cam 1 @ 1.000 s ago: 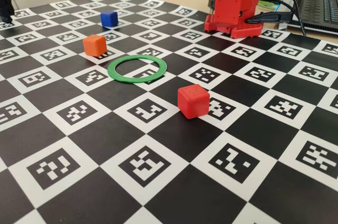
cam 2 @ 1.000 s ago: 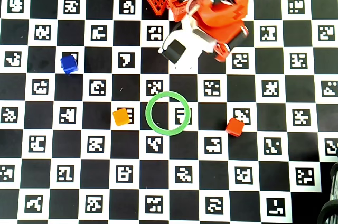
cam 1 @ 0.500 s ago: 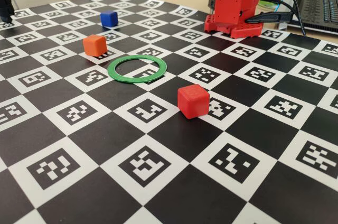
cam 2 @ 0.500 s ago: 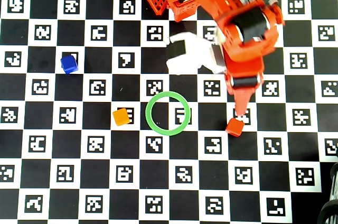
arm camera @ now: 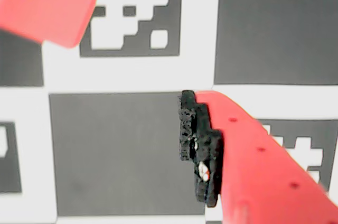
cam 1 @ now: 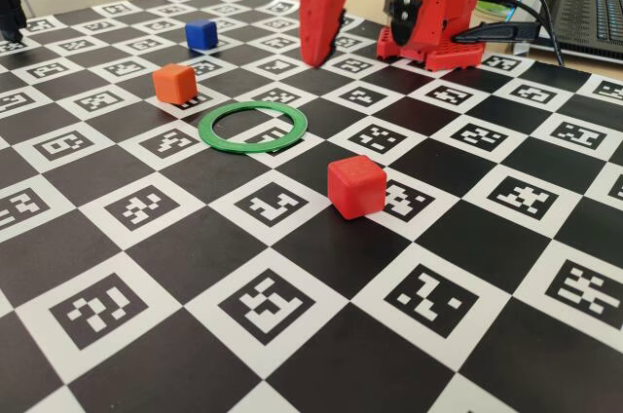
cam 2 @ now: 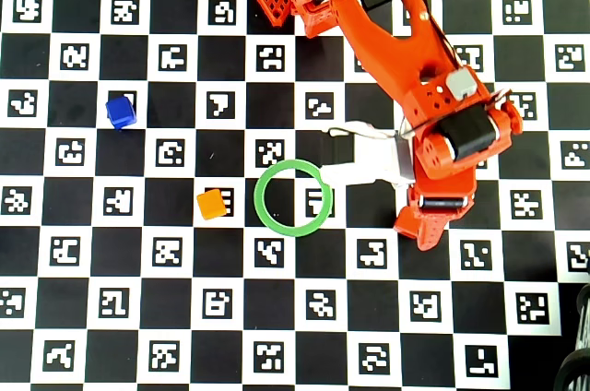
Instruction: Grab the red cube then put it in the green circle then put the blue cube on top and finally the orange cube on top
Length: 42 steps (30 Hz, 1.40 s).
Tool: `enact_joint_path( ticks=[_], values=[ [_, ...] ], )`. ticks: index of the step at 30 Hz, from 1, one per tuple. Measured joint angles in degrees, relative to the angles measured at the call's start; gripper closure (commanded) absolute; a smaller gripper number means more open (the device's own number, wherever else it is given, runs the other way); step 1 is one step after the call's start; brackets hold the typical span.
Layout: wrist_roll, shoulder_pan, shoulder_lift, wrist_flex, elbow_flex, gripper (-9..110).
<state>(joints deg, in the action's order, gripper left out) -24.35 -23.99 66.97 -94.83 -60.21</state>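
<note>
The red arm's claw (cam 2: 419, 230), jaws apart and empty, hangs over the red cube (cam 1: 355, 186) on the checkered marker bench (cam 1: 292, 335), right of the green circle (cam 2: 293, 198) in the overhead view, with the orange cube (cam 2: 213, 204) and blue cube (cam 2: 120, 112) to the left.

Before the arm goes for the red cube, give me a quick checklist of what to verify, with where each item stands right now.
1. Red cube sits free on the board, nothing touching it: ok.
2. Green circle has nothing inside it: ok.
3. Blue cube and orange cube lie clear of the ring and of the way to it: ok.
4. Cube lined up between the fingers: not ok. In the wrist view it sits in the top left corner, apart from the one padded finger that shows.
5. Gripper wide enough for the cube: cannot tell, since only one finger is visible.
</note>
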Motion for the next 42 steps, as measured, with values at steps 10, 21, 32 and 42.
enact_joint_path(
  ticks=[10,21,32,42],
  values=[
    [1.14,0.0,-7.12,9.4,-6.33,56],
    [-0.26,0.0,-10.99,13.8,-7.12,57],
    [-6.5,-0.7,-11.51,14.5,-7.03,60],
    [-16.0,-1.41,-13.62,14.5,-6.06,60]
  ],
)
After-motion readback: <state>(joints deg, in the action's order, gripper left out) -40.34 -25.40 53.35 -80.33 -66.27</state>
